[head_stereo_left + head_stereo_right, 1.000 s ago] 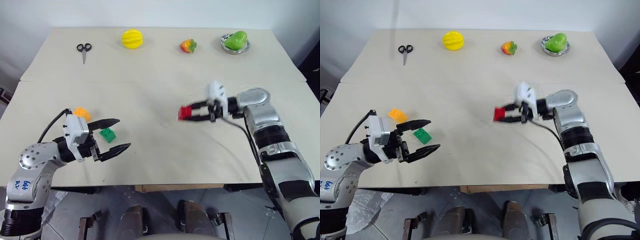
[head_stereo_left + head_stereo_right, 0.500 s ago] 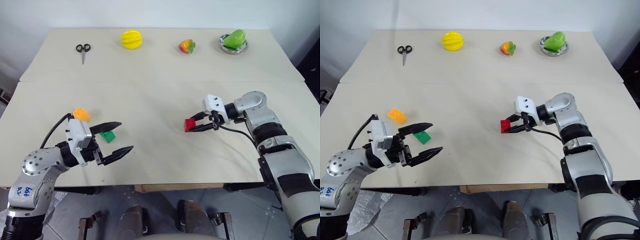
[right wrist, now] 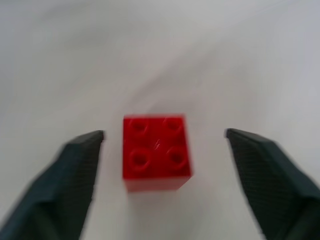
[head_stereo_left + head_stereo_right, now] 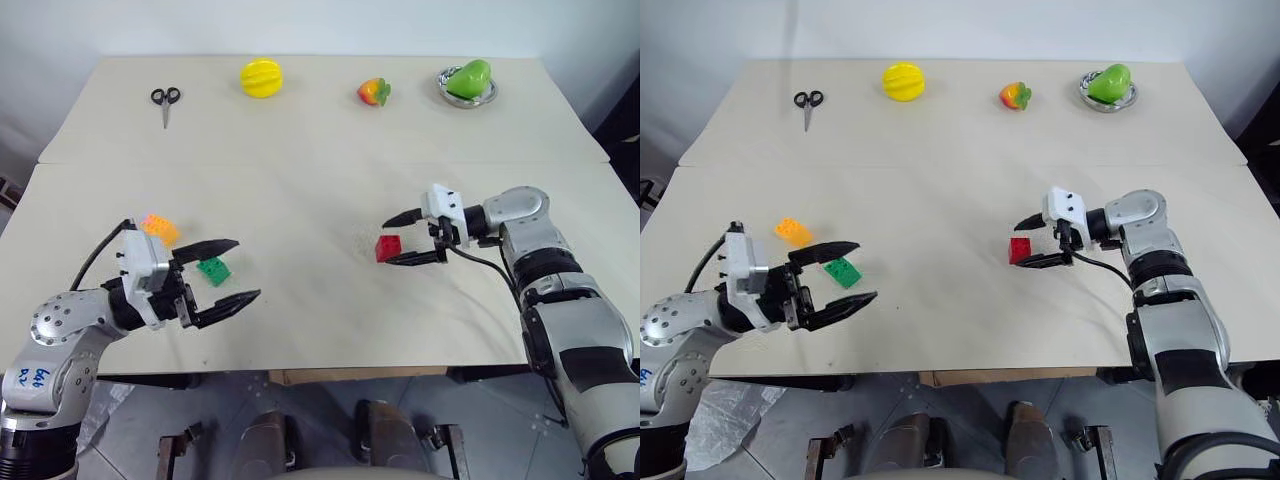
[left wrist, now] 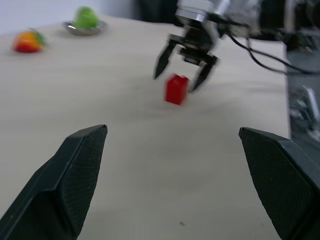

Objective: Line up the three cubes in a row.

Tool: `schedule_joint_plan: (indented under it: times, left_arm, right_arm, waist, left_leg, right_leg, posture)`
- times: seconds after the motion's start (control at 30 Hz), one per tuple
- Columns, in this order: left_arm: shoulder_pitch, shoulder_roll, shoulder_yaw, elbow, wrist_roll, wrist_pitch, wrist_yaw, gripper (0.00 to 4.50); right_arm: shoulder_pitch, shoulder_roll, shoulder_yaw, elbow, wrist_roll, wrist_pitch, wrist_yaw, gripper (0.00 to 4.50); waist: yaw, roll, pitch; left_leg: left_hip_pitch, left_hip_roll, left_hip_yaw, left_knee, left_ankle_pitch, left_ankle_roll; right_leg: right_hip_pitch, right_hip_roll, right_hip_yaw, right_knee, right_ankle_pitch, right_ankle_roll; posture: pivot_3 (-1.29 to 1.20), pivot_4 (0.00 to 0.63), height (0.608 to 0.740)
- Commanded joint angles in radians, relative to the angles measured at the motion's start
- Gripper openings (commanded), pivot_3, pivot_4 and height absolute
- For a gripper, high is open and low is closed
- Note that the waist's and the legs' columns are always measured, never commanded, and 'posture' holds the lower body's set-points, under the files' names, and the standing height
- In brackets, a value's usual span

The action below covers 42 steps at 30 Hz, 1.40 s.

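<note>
Sitting free on table, red cube lies between spread jaws of R gripper, prob. just released, well apart from orange cube & green cube. L wrist view: L gripper wide apart, empty. R wrist view: cube upright, untouched.

scissors, yellow fruit, peach; green fruit in bowl

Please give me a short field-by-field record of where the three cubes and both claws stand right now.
red cube: on the table, between the open right claw fingers, not gripped
green cube: on the table, by the left claw
orange cube: on the table, just beyond the green cube
left claw: open, holding nothing
row: not yet formed; red cube far from the other two
</note>
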Motion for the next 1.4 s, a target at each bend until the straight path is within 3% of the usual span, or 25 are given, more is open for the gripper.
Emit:
schedule_joint_plan:
  times: [0.03, 0.17, 0.23, 0.37, 0.5, 0.6, 0.93, 1.1, 1.2, 1.4]
  left_arm:
    - [0.079, -0.005, 0.129, -0.032, -0.023, -0.017, 0.034, 4.50]
    - [0.241, -0.042, 0.311, 0.006, -0.007, -0.061, 0.066, 4.50]
    - [0.338, -0.078, 0.405, 0.074, -0.010, -0.084, 0.063, 4.50]
    - [0.458, -0.107, 0.480, 0.185, 0.037, -0.172, 0.027, 4.50]
    - [0.511, -0.108, 0.479, 0.283, 0.071, -0.241, -0.018, 4.50]
    - [0.485, -0.099, 0.417, 0.297, 0.103, -0.276, -0.029, 4.50]
    - [0.190, -0.132, 0.100, 0.144, 0.181, -0.190, 0.140, 4.50]
    - [0.071, -0.134, -0.006, 0.243, 0.276, -0.180, 0.200, 4.50]
    - [0.024, -0.148, -0.038, 0.291, 0.288, -0.178, 0.208, 3.88]
    - [-0.010, -0.126, -0.080, 0.331, 0.323, -0.172, 0.197, 2.07]
  right_arm:
    - [0.046, -0.076, 0.000, -0.209, 0.179, 0.078, 0.075, 4.47]
    - [0.263, -0.153, 0.015, -0.566, 0.438, 0.201, 0.075, 4.47]
    - [0.369, -0.130, -0.050, -0.665, 0.466, 0.188, 0.066, 4.47]
    - [0.518, -0.080, -0.107, -0.872, 0.536, 0.230, -0.011, 4.47]
    - [0.627, -0.085, -0.124, -0.990, 0.546, 0.320, -0.062, 4.47]
    - [0.677, -0.113, -0.136, -0.993, 0.524, 0.330, -0.035, 4.47]
    - [0.733, -0.221, -0.247, -0.953, 0.511, 0.384, -0.037, 4.47]
    - [0.779, -0.218, -0.268, -1.017, 0.516, 0.412, -0.070, 4.47]
    - [0.797, -0.213, -0.274, -1.052, 0.520, 0.428, -0.090, 4.50]
    - [0.851, -0.216, -0.301, -1.097, 0.521, 0.435, -0.121, 4.50]
  waist:
    - [0.000, 0.000, 0.000]
    - [0.004, 0.000, 0.000]
    - [0.005, -0.001, 0.000]
    - [0.006, -0.001, 0.001]
    - [0.015, -0.003, 0.000]
    - [0.024, -0.004, -0.001]
    - [0.028, -0.003, -0.001]
    - [0.027, -0.003, -0.001]
    - [0.029, -0.004, -0.001]
    - [0.036, -0.004, -0.001]
  left_leg:
    - [0.000, 0.000, 0.000, 0.000, 0.000, 0.000]
    - [-0.001, 0.001, -0.002, -0.002, -0.001, 0.000]
    - [0.000, 0.002, -0.003, -0.002, -0.003, -0.001]
    - [0.000, 0.003, 0.002, -0.003, -0.003, -0.001]
    - [0.001, 0.002, 0.001, -0.001, -0.003, -0.001]
    - [0.001, 0.002, 0.000, 0.000, -0.004, -0.001]
    - [0.001, 0.002, 0.001, -0.001, -0.004, -0.001]
    - [0.001, -0.001, 0.003, -0.001, -0.004, 0.000]
    - [0.002, -0.002, 0.003, -0.001, -0.003, -0.001]
    - [0.001, -0.001, 0.002, 0.000, -0.003, 0.000]
  right_leg:
    - [0.000, 0.000, 0.000, 0.000, 0.000, 0.000]
    - [0.000, 0.000, -0.002, -0.002, 0.000, -0.001]
    - [0.001, 0.000, -0.005, -0.004, -0.001, -0.001]
    - [0.001, 0.001, -0.005, -0.007, 0.000, -0.001]
    - [0.001, -0.001, -0.005, -0.006, 0.000, 0.000]
    - [0.001, -0.002, -0.004, -0.008, 0.000, -0.001]
    - [0.001, -0.001, -0.004, -0.004, 0.002, -0.003]
    - [0.001, 0.000, -0.005, -0.005, 0.002, -0.002]
    - [0.001, 0.001, -0.004, -0.005, 0.002, -0.002]
    - [0.001, 0.000, -0.004, -0.005, 0.002, -0.001]
  posture:
    - [0.00, 0.150, 0.740]
    - [0.00, 0.150, 0.740]
    - [0.00, 0.150, 0.740]
    - [0.00, 0.150, 0.740]
    - [0.00, 0.150, 0.740]
    - [0.00, 0.150, 0.740]
    - [0.00, 0.150, 0.740]
    - [0.00, 0.150, 0.740]
    - [0.00, 0.150, 0.740]
    - [0.00, 0.150, 0.740]
